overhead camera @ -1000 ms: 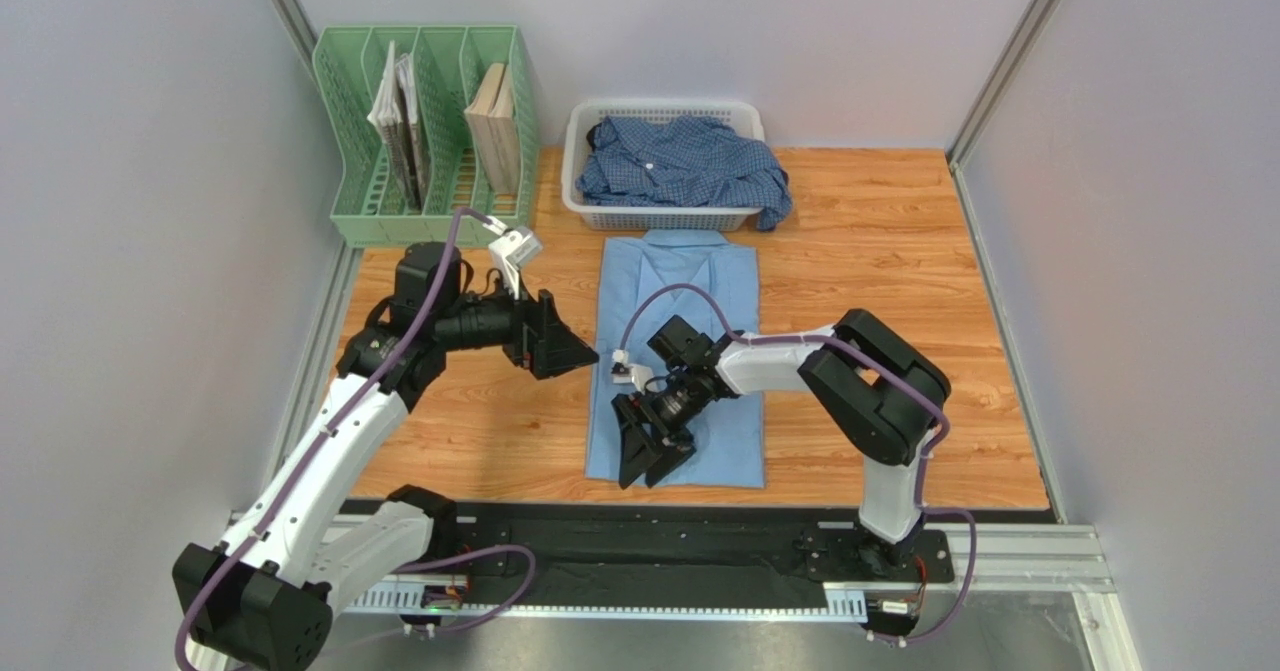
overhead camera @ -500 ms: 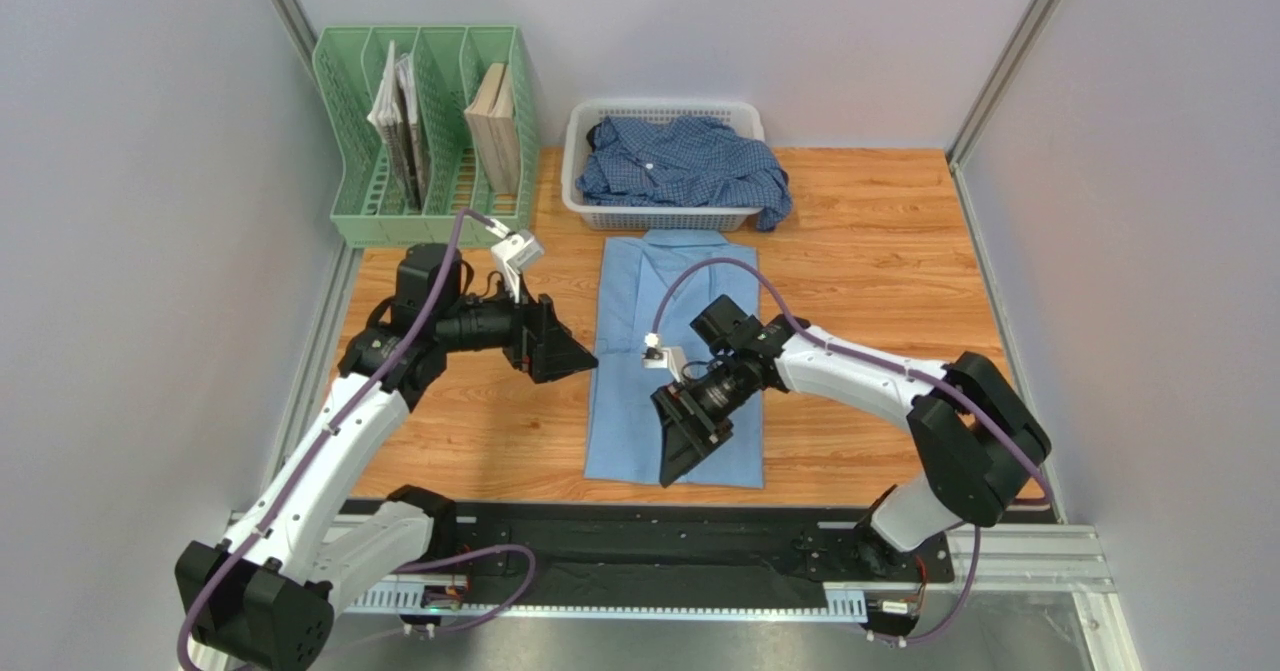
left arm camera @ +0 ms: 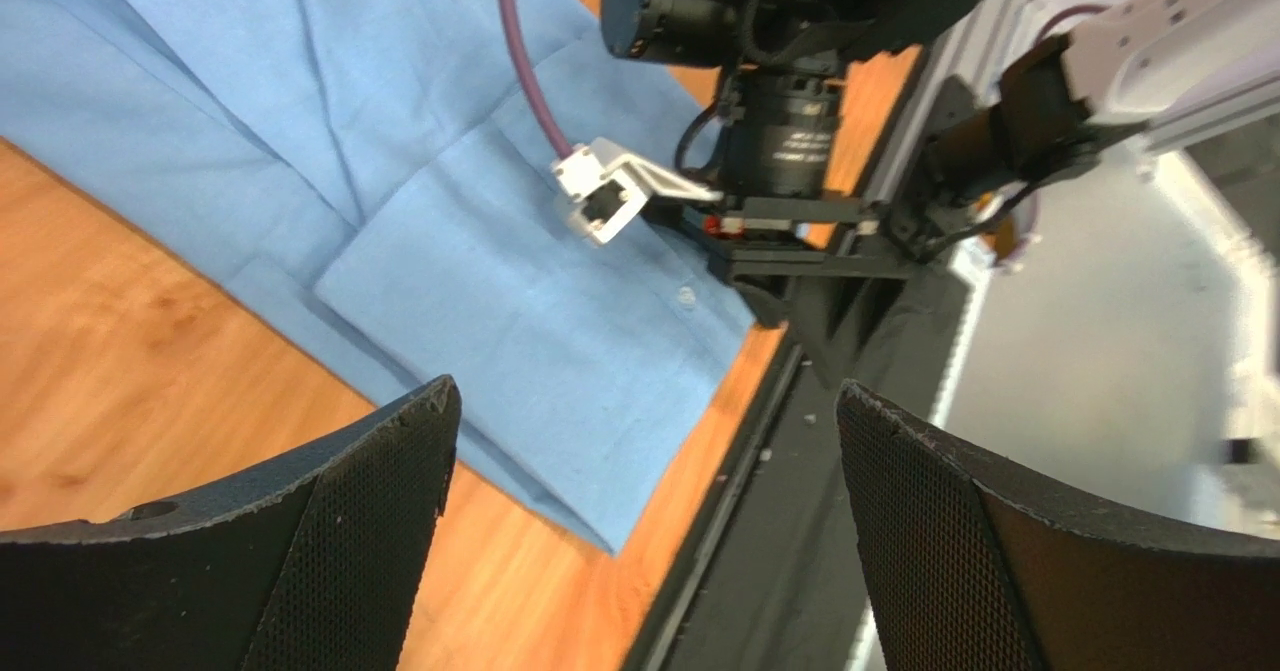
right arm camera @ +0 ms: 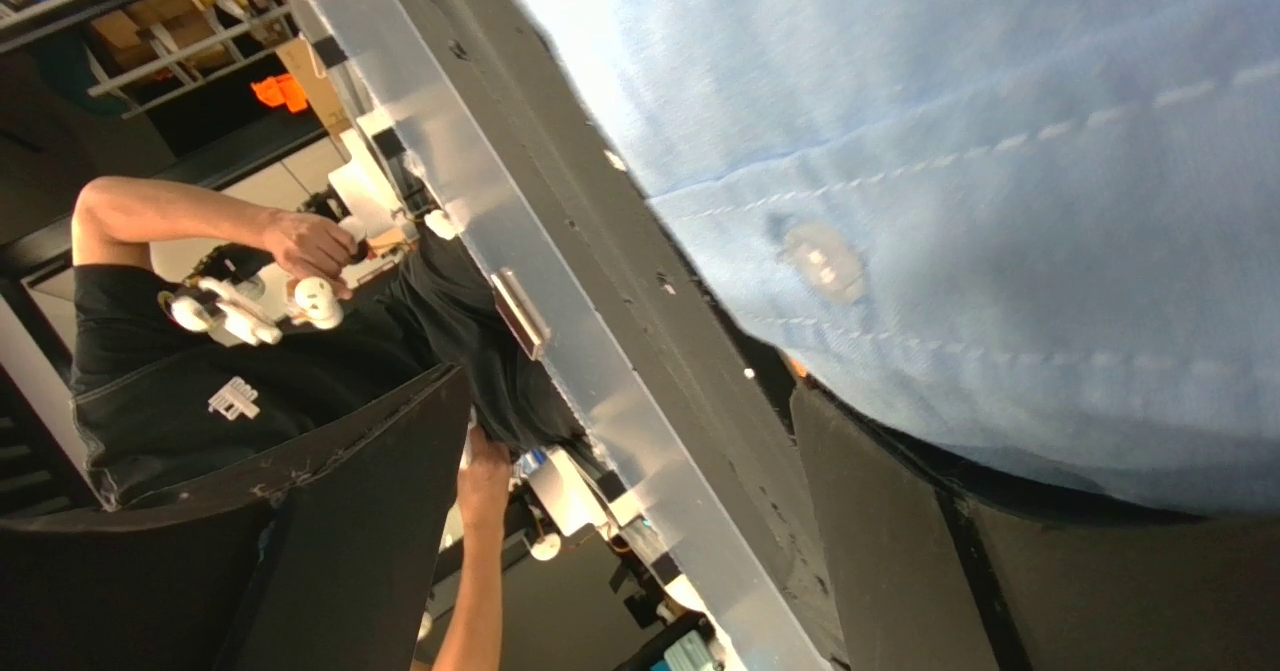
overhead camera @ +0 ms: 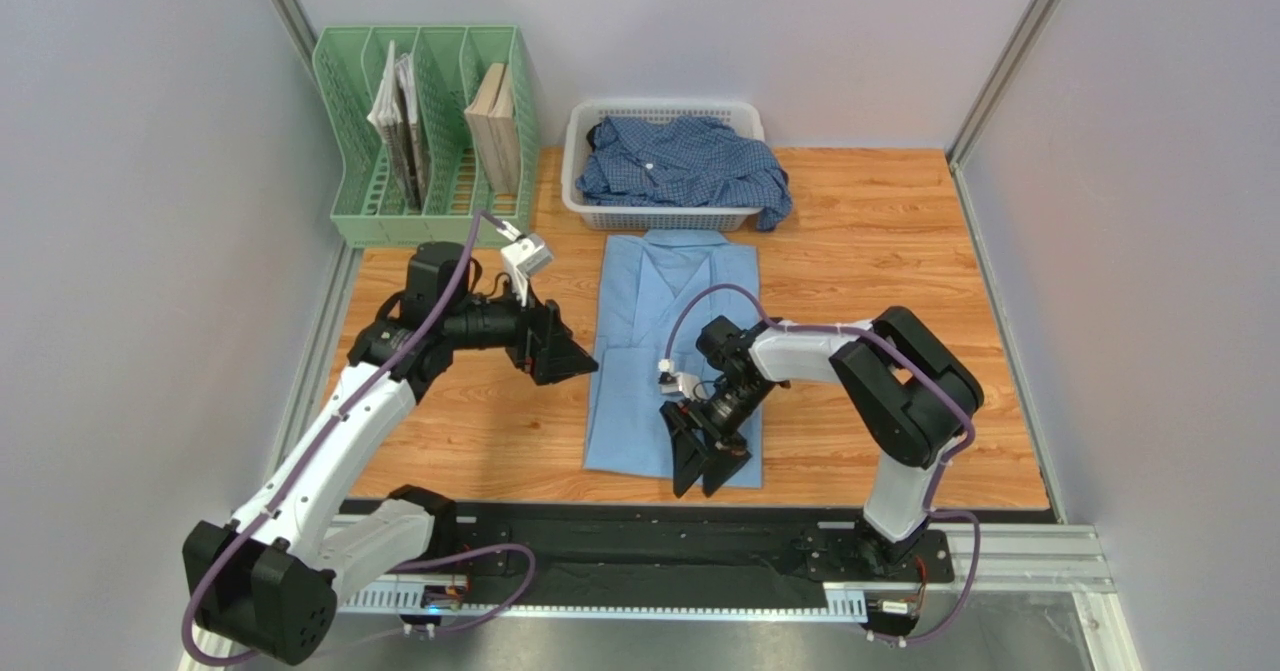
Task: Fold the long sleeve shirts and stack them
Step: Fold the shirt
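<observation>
The light sky-blue long sleeve shirt [overhead camera: 672, 344] lies flat on the wooden table, folded into a broad rectangle, collar toward the basket. The darker checked shirt [overhead camera: 679, 158] sits crumpled in the white basket [overhead camera: 661, 107]. My left gripper [overhead camera: 577, 358] hovers open just left of the blue shirt's left edge; in its wrist view [left arm camera: 646, 551] the shirt [left arm camera: 451, 206] and the right arm show beyond empty jaws. My right gripper [overhead camera: 706, 469] is open at the shirt's near hem, right of centre. Its wrist view [right arm camera: 631, 551] shows the hem and a button [right arm camera: 819, 263] by one finger [right arm camera: 977, 581].
A green file rack [overhead camera: 428, 131] with books stands at the back left. The black base rail [overhead camera: 601, 554] runs along the table's near edge, just beyond the shirt's hem. Grey walls close in both sides.
My right gripper moved from the shirt's lower left part to the right, its jaws widening a little. The left gripper barely moved.
</observation>
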